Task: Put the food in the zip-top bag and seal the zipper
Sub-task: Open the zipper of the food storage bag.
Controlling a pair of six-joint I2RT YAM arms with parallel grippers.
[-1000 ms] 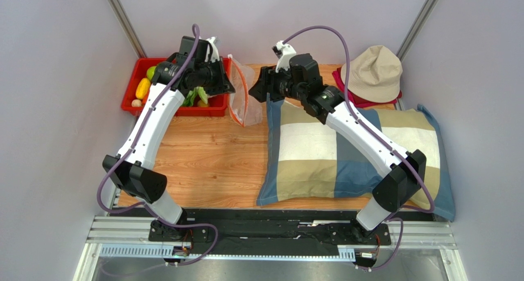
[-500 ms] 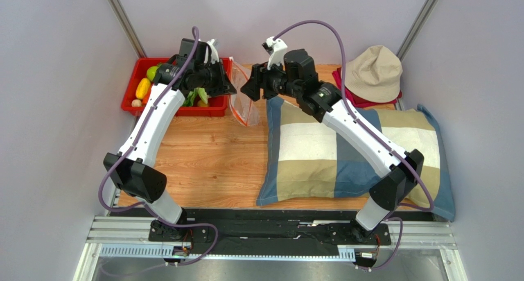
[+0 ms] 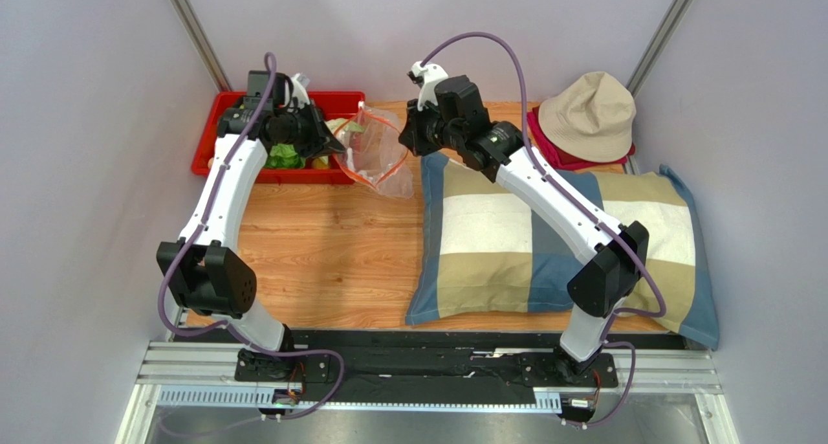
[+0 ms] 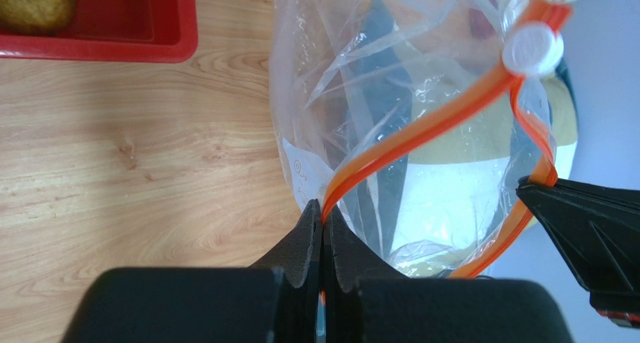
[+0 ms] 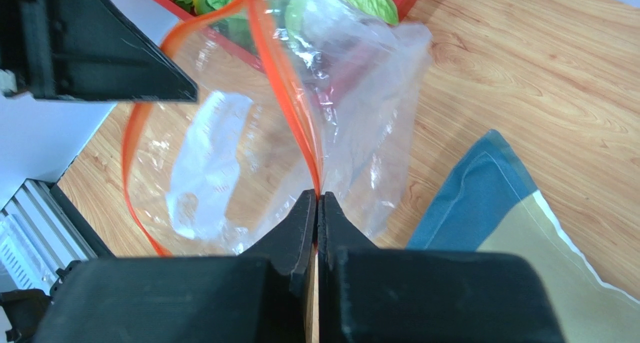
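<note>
- My left gripper (image 4: pixel 323 206) and right gripper (image 5: pixel 316 197) are each clamped on one lip of the zipper (image 4: pixel 428 122), and they have just drawn apart.
- The zip-top bag (image 3: pixel 377 155) now gapes open beside the red tray (image 3: pixel 209 143), ready for loading.
- The food, including the lettuce (image 3: pixel 285 157), is not bagged yet.

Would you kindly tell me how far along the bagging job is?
Done: the crinkly clear plastic bag has its mouth spread open. In hand: left gripper and right gripper each pinch the orange-red zip strip, on opposite sides. Left: the leafy green toy lettuce lies in the red plastic tray, the bag looks empty, nothing is sealed.
</note>
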